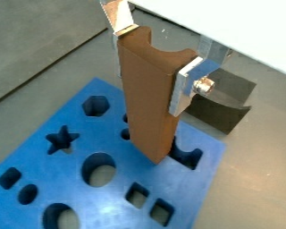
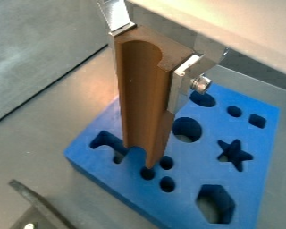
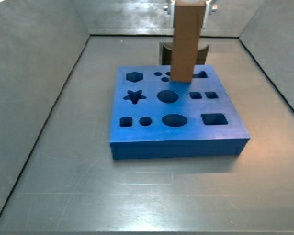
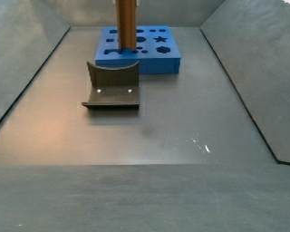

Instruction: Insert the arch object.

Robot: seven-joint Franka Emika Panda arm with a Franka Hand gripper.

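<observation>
The arch object (image 1: pixel 152 98) is a tall brown piece with a curved concave notch cut in its upper end, also seen in the other wrist view (image 2: pixel 143 103). My gripper (image 1: pixel 152 52) is shut on its upper part, one silver finger on each side (image 2: pixel 148 49). The piece stands upright with its lower end at the top face of the blue board (image 1: pixel 110 195), beside an arch-shaped hole (image 1: pixel 188 159) (image 2: pixel 106 143). I cannot tell whether the end touches the board. Both side views show the piece (image 3: pixel 186 41) (image 4: pixel 127 27) over the board (image 3: pixel 175 145) (image 4: pixel 172 56).
The dark fixture (image 4: pixel 111 86) stands on the grey floor just beside the board, close behind the held piece (image 1: pixel 223 98). The board has several other holes, among them a star (image 1: pixel 62 139) and a large round one (image 1: pixel 100 167). Grey walls enclose the floor.
</observation>
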